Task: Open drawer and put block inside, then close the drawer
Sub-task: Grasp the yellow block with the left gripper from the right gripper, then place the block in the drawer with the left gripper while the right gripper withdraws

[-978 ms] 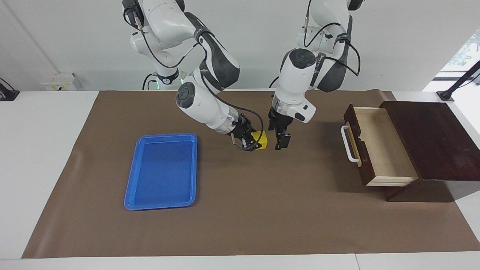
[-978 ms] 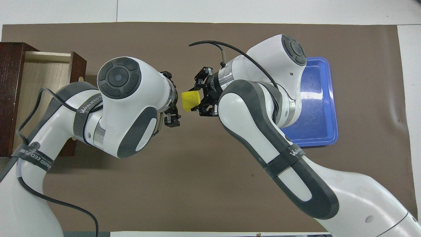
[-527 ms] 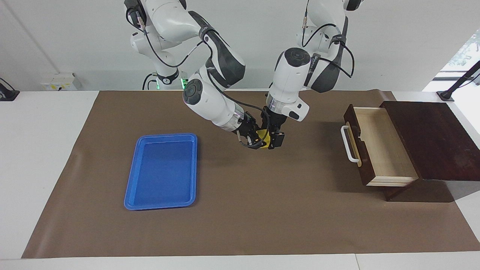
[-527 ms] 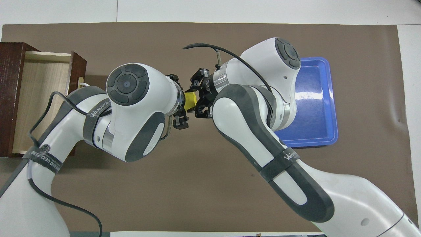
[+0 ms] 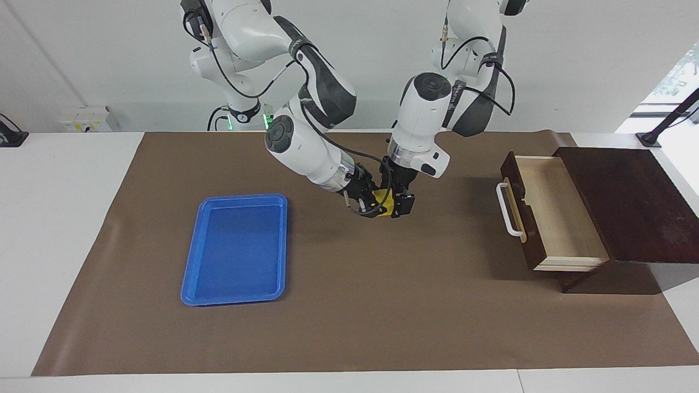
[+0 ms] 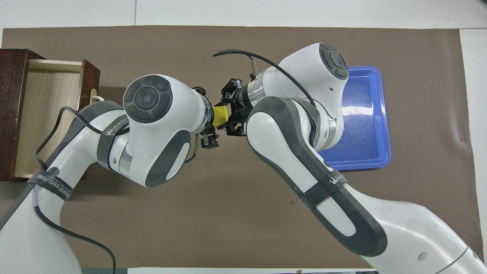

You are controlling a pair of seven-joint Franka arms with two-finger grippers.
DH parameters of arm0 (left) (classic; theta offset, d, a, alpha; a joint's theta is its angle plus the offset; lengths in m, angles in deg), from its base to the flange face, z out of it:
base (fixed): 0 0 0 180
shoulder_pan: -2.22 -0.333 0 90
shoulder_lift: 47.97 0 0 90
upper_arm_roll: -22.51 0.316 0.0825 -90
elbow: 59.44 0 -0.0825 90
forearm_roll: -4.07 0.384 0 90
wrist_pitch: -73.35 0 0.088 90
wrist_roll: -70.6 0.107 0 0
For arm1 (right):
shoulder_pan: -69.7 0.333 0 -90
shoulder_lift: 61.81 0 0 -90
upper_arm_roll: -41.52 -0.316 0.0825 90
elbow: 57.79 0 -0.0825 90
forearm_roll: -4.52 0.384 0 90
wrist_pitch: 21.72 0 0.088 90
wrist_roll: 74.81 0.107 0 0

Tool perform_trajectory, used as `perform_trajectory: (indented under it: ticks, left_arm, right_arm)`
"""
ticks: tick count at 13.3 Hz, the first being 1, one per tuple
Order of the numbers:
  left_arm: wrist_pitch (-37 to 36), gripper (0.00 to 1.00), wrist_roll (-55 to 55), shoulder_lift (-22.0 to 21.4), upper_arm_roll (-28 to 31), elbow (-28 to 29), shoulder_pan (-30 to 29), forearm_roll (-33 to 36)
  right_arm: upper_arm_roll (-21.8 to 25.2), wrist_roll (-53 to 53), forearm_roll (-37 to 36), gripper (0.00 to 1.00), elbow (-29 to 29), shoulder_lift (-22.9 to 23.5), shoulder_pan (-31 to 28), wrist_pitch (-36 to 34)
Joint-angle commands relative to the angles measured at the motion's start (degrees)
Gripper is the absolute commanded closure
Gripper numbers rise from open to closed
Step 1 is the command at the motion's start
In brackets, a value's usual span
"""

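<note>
The yellow block (image 5: 386, 206) is held in the air over the middle of the brown mat; it also shows in the overhead view (image 6: 220, 117). My right gripper (image 5: 374, 205) is shut on it from the blue tray's side (image 6: 227, 117). My left gripper (image 5: 397, 204) is open, with one finger on either side of the block (image 6: 208, 116). The dark brown drawer (image 5: 557, 213) stands pulled out of its dark wooden box (image 5: 628, 202) at the left arm's end of the table. Its pale interior is bare and its white bar handle (image 5: 508, 210) faces the mat's middle. The drawer also shows in the overhead view (image 6: 42, 110).
A blue tray (image 5: 235, 248) lies flat on the mat toward the right arm's end of the table and is partly covered by the right arm in the overhead view (image 6: 367, 114). The brown mat (image 5: 382, 305) covers most of the white table.
The left gripper came in toward the block and now straddles it. The right gripper brought the block slightly toward it. In the last half second almost nothing moved.
</note>
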Motion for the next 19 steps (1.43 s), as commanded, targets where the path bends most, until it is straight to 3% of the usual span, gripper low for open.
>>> perform_trajectory:
  ticks: [1,3,4,9,10,11,15,19]
  left_arm:
    - [2.00,0.44,-0.78,-0.72,0.75,1.44,0.86,-0.99]
    - [2.17,0.87,-0.34,-0.63,0.66,1.44,0.86,-0.91]
    - [2.26,1.00,0.10,-0.72,0.75,1.53,1.21,-0.90]
    - [2.44,1.00,0.80,-0.63,0.75,1.44,1.21,-0.90]
    - [2.27,1.00,1.15,-0.63,0.75,1.27,1.21,-0.90]
    - [2.26,1.00,1.33,-0.63,0.75,1.35,1.13,-0.90]
    - [-0.01,1.00,2.29,-0.54,0.84,0.65,0.69,-0.38]
    - [-11.25,1.00,10.00,-2.81,2.06,-2.16,-2.81,1.90]
  right_arm:
    - [-0.38,1.24,-1.13,1.00,-0.35,-0.18,-0.52,-0.36]
    - [-0.38,1.15,-1.13,1.00,-0.35,-0.18,-0.52,-0.36]
    - [-0.38,1.15,-1.13,1.00,-0.35,-0.18,-0.60,-0.36]
    - [-0.47,1.59,-0.60,1.00,-0.35,-0.18,-0.69,-0.36]
    - [-0.38,2.55,-0.51,0.18,-0.35,-0.18,-0.78,-0.45]
    - [-0.38,4.39,-0.43,0.00,-0.52,-0.18,-1.22,-0.37]
    - [-0.29,5.20,-0.51,0.00,-1.14,-0.18,-1.31,-0.54]
    - [-0.11,5.20,-1.04,0.00,-1.66,-0.27,-1.83,-1.33]
